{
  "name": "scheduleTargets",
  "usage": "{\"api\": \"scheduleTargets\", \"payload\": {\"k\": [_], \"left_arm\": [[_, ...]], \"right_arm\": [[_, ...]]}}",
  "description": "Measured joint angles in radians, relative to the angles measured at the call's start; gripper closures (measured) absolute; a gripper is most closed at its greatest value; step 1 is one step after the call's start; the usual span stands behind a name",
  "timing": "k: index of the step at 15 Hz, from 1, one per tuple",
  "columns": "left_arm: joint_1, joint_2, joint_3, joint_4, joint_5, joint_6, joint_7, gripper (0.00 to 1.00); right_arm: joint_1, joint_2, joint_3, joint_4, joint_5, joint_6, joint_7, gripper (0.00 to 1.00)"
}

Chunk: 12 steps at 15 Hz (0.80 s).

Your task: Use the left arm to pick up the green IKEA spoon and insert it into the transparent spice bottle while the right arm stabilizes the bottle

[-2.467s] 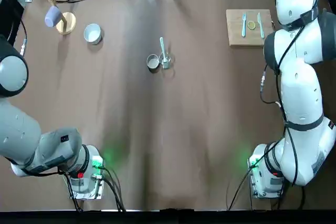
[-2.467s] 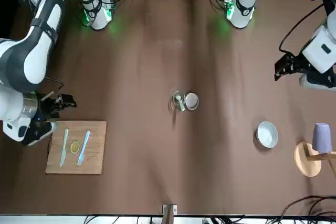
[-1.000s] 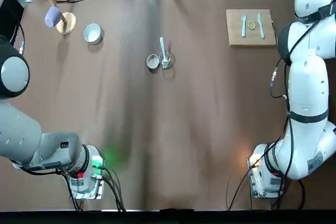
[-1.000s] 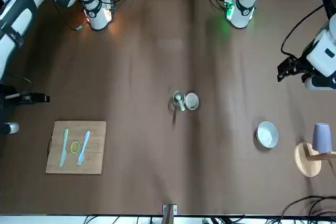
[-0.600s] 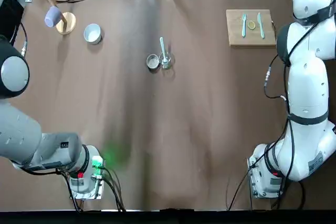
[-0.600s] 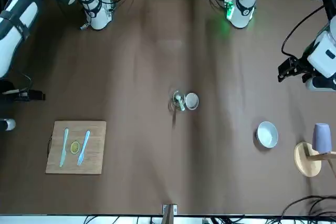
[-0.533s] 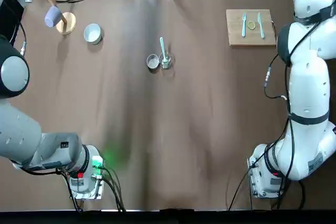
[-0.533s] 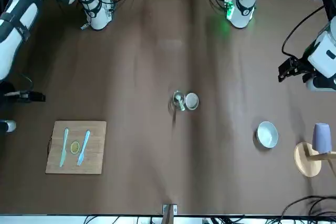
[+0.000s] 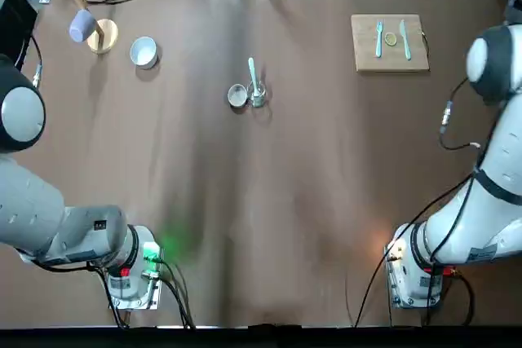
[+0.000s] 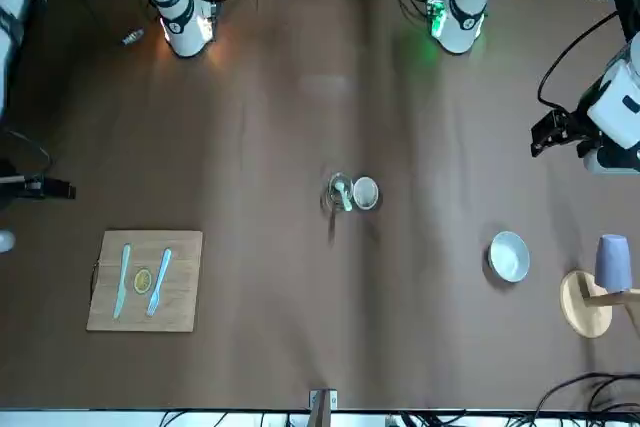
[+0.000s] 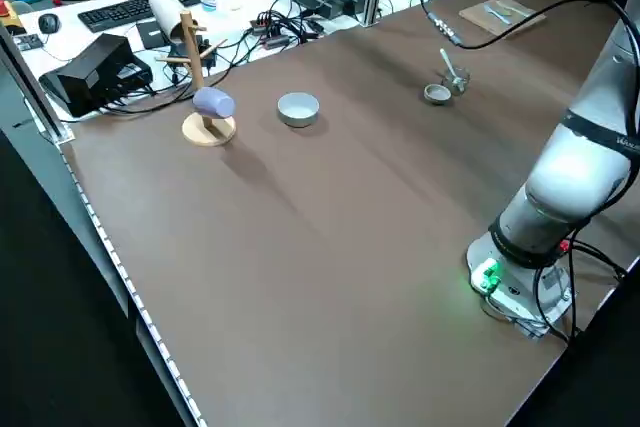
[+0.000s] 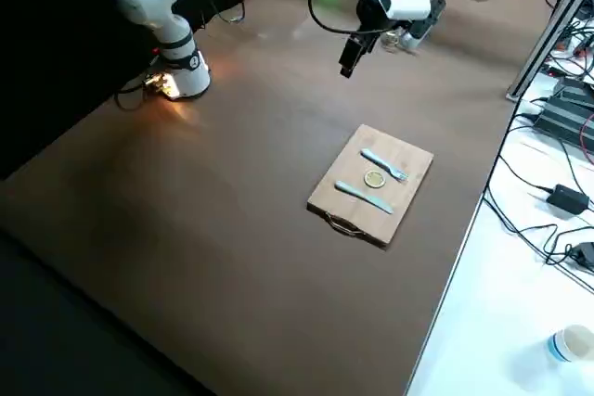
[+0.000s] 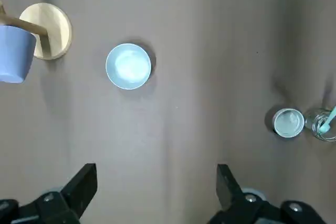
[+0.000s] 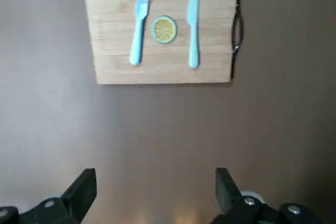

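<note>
Green IKEA spoon (image 9: 254, 73), slim plastic, leaned inside the round, clear glass spice bottle (image 9: 258, 97) on the brown counter (image 9: 245, 226); left pincer (image 13: 156, 179) and right pincer (image 14: 156, 182) hovered wide apart, gripping nothing.

The top view looks down from overhead, the front view faces the robot from across the table (image 9: 269, 226) — both take in the cutting board (image 9: 390, 42) and bowl (image 9: 144, 53). Side views look down diagonally from opposite sides. The wrist views look down closer — left over the bowl, right over the board.
</note>
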Motion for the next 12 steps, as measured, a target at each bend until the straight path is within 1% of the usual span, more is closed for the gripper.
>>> {"api": "scheduleTargets", "payload": {"k": [1, 3, 4, 5, 6, 7, 8, 12], "left_arm": [[0.0, 0.0, 0.0, 0.0, 0.0, 0.0, 0.0, 0.0], [0.0, 0.0, 0.0, 0.0, 0.0, 0.0, 0.0, 0.0], [0.0, 0.0, 0.0, 0.0, 0.0, 0.0, 0.0, 0.0], [0.0, 0.0, 0.0, 0.0, 0.0, 0.001, 0.0, 0.0], [0.0, 0.0, 0.0, 0.0, 0.0, 0.001, 0.0, 0.0], [0.0, 0.0, 0.0, 0.0, 0.0, 0.001, 0.0, 0.0], [0.0, 0.0, 0.0, 0.0, 0.0, 0.001, 0.0, 0.0], [0.0, 0.0, 0.0, 0.0, 0.0, 0.001, 0.0, 0.0]], "right_arm": [[-0.024, -0.105, 0.06, -0.129, -0.015, 0.061, 0.012, 0.0], [-0.036, -0.214, 0.081, -0.258, -0.018, 0.123, 0.013, 0.0], [-0.064, -0.261, 0.114, -0.31, -0.022, 0.144, 0.013, 0.0], [-0.109, -0.301, 0.165, -0.349, -0.035, 0.155, 0.014, 0.0], [-0.154, -0.329, 0.213, -0.376, -0.051, 0.159, 0.014, 0.0], [-0.183, -0.347, 0.241, -0.392, -0.061, 0.159, 0.014, 0.0], [-0.196, -0.355, 0.255, -0.402, -0.067, 0.16, 0.016, 0.0], [-0.2, -0.355, 0.267, -0.415, -0.082, 0.16, 0.042, 0.0]]}}
